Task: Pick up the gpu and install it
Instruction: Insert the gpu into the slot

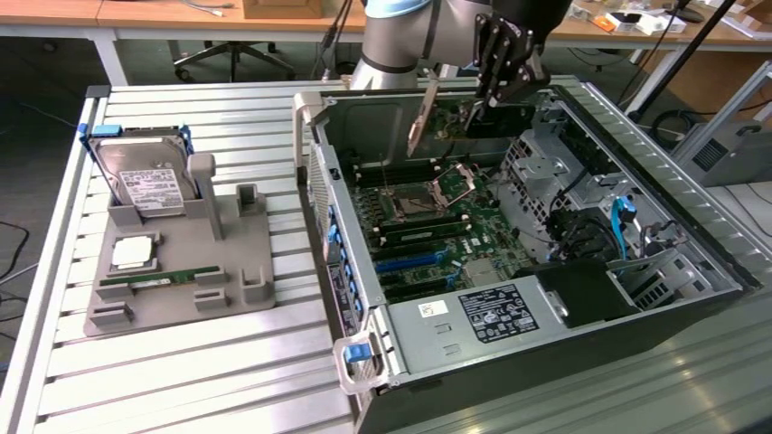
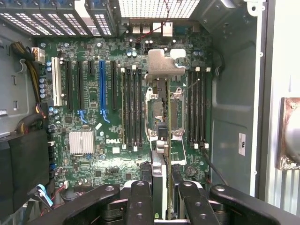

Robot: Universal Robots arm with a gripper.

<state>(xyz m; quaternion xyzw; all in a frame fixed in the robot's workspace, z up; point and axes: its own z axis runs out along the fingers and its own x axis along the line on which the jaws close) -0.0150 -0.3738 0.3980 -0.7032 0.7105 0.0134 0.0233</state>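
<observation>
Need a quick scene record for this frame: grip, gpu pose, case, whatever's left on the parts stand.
grip: gripper shut on gpu
gpu pose: on edge, in the air above motherboard, not seated
case: computer case open, motherboard exposed
exterior view's left: stand with hard drive and RAM stick

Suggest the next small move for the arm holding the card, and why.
Probably shift the tool sideways toward the blue slot before lowering: the gpu it grips hangs above the processor socket, not over a card slot.
</observation>
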